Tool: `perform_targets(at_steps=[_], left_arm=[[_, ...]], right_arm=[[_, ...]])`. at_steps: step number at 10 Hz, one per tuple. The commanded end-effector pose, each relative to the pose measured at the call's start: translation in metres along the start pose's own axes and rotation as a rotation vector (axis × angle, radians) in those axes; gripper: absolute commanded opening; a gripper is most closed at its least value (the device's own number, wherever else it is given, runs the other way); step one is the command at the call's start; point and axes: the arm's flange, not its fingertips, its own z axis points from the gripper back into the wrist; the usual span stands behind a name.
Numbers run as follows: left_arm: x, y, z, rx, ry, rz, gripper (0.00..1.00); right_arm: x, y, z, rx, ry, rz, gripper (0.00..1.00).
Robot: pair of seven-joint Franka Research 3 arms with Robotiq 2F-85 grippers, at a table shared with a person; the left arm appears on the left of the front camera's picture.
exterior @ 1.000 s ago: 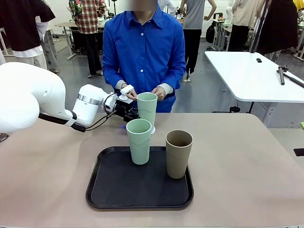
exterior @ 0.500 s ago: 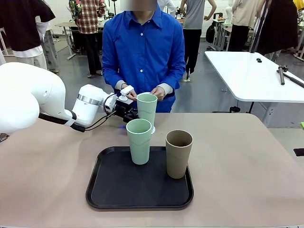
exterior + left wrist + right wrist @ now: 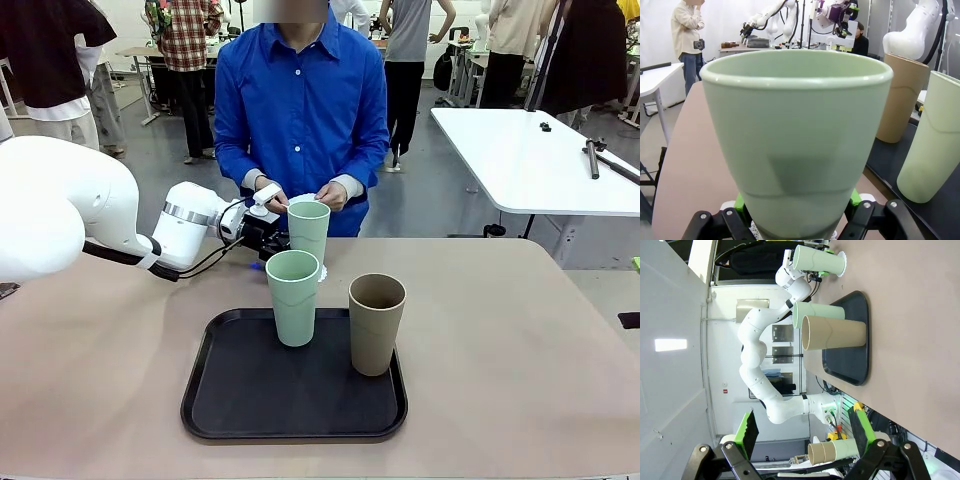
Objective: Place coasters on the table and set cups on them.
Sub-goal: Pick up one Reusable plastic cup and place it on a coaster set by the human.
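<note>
- Front view, from the left edge: the white left arm (image 3: 190,225) reaches in low over the tan counter (image 3: 520,350) toward its far middle.
- The left jaws are clenched on the lower body of the far mint cup (image 3: 308,232), which stands upright just beyond the tray.
- A white coaster (image 3: 320,272) with a lacy edge peeks out at that cup's foot. The cup seems to sit on it, though the nearer cup hides the base.
- Just behind the cup's rim, a person in a blue shirt holds both hands close together: the person's right hand (image 3: 270,197) at picture left of the rim, the person's left hand (image 3: 333,195) at picture right.
- A black tray (image 3: 240,400) lies on the counter's near middle. The near mint cup (image 3: 292,300) stands upright on its far part, and the brown cup (image 3: 377,325) stands to the right, apart from it.
- A white table (image 3: 530,160) stands beyond the counter at far right.
- Left wrist view: the far mint cup (image 3: 795,140) is close up at centre, with green pads (image 3: 739,201) pressed to both sides near its base. To its right are the brown cup (image 3: 901,97) and then the near mint cup (image 3: 932,145).
- Right wrist view, turned sideways: the right jaws are spread wide with nothing between their green pads (image 3: 750,427), well away from the tray (image 3: 850,360). The coaster (image 3: 842,265) lies at the far mint cup's (image 3: 815,259) base.
</note>
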Motion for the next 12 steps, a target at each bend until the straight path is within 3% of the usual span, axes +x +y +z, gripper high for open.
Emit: perform_targets(at_steps=[1,2,3,12], left_arm=[[0.0032,0.0072,0.0045,-0.006,-0.001,-0.002,0.83],[0.0033,0.0078,0.0044,-0.009,-0.004,0.0,0.96],[0.0026,0.008,0.0044,-0.013,-0.005,0.002,1.0],[0.0004,0.011,0.0072,-0.032,-0.001,0.026,1.0]], right_arm=[[0.0018,0.0014,-0.0003,0.014,-0.006,-0.002,1.0],[0.0018,0.0014,-0.0003,0.014,-0.006,-0.002,1.0],[0.0018,0.0014,-0.0003,0.014,-0.006,-0.002,1.0],[0.0018,0.0014,-0.0003,0.014,-0.006,-0.002,1.0]])
